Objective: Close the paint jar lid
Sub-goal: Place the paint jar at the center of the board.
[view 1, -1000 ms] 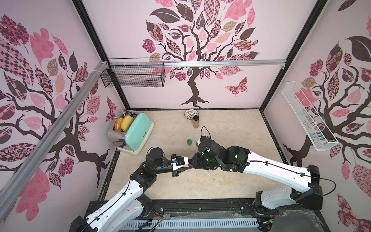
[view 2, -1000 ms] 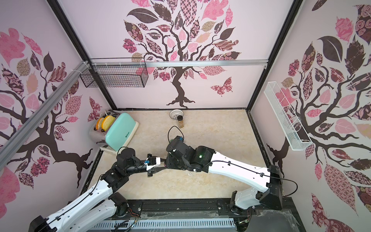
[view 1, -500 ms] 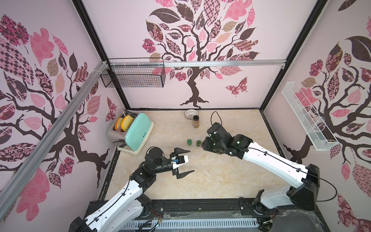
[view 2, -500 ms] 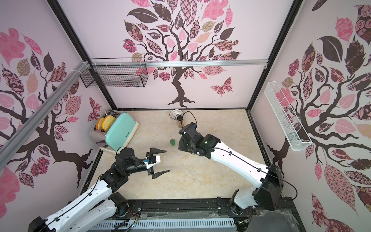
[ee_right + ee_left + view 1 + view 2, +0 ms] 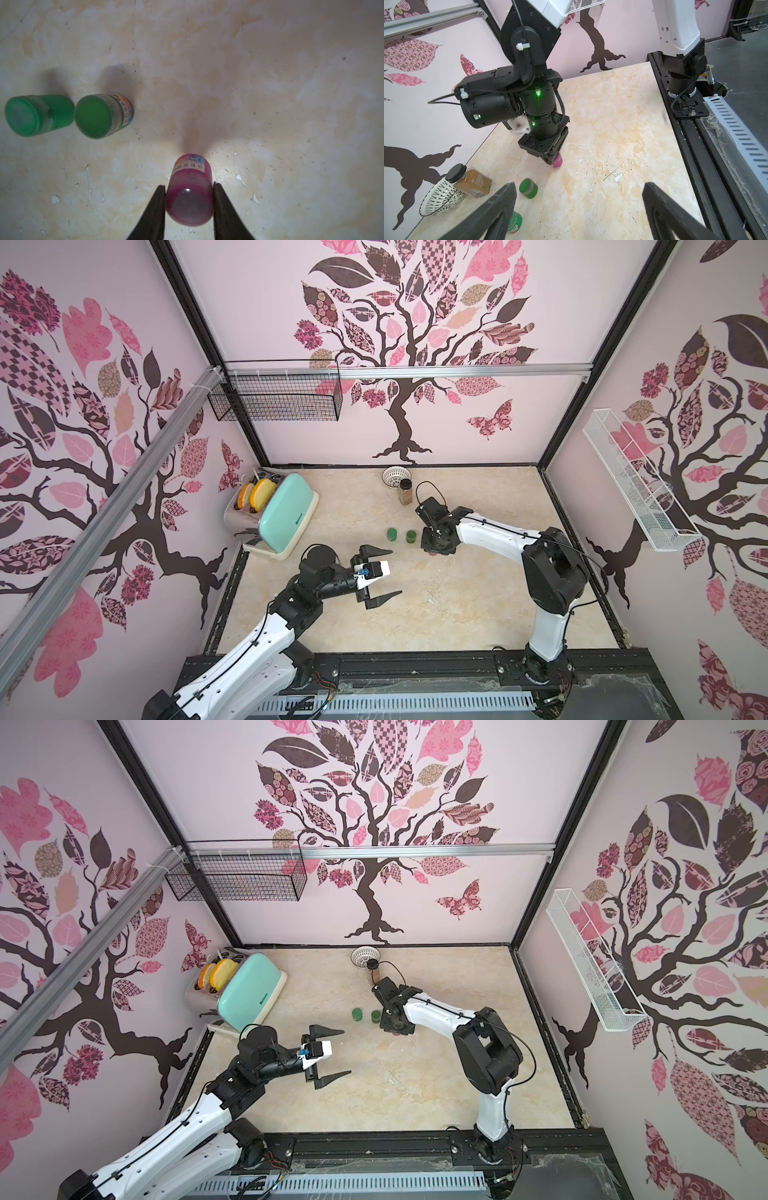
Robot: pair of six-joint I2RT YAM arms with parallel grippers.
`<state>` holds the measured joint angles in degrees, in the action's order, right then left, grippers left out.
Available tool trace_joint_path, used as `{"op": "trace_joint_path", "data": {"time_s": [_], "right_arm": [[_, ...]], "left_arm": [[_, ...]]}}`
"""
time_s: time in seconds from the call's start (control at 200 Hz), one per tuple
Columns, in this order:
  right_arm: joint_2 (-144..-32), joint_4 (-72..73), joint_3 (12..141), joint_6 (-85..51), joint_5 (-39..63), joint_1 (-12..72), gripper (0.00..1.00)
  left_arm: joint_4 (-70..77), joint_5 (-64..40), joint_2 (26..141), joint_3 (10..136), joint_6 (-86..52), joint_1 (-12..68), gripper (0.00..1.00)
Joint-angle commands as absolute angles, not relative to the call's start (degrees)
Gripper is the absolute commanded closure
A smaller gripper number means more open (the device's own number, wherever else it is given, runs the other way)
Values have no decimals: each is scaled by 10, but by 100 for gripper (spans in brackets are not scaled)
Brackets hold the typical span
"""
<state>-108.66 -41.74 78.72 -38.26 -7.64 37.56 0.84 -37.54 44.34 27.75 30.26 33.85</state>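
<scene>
- Left gripper [image 5: 395, 572], lower centre in both top views, hovers over the bare table [image 5: 457, 614] with jaws spread wide, holding nothing.
- Right gripper [image 5: 189, 186], mid-frame, points down and is clamped on the top of the upright pink jar [image 5: 558, 162].
- A green jar [image 5: 411, 536] stands just left of it, with a second green jar [image 5: 391, 535] beside that.
- Spice jar [image 5: 405, 491] and bowl [image 5: 396, 475] sit by the back wall.
</scene>
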Motion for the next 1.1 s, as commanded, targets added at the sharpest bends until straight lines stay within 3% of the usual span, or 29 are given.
{"op": "trace_joint_path", "data": {"time_s": [0.0, 0.33, 0.715, 0.83, 0.95, 1.095], "right_arm": [[-1113, -403, 824, -376, -94, 364, 92], [-1191, -406, 883, -372, -89, 332, 84], [-1176, -417, 915, -354, -49, 316, 40], [-1123, -413, 916, -319, -68, 311, 23], [-1034, -376, 878, -255, -114, 311, 13], [-901, -297, 762, -181, -184, 304, 1]], "left_arm": [[16, -373, 438, 285, 305, 340, 2], [15, -372, 439, 285, 307, 340, 2], [13, -335, 438, 284, 299, 341, 2], [20, -244, 434, 281, 264, 340, 2], [57, -93, 431, 265, 217, 335, 2], [118, -22, 438, 242, 139, 271, 2]]}}
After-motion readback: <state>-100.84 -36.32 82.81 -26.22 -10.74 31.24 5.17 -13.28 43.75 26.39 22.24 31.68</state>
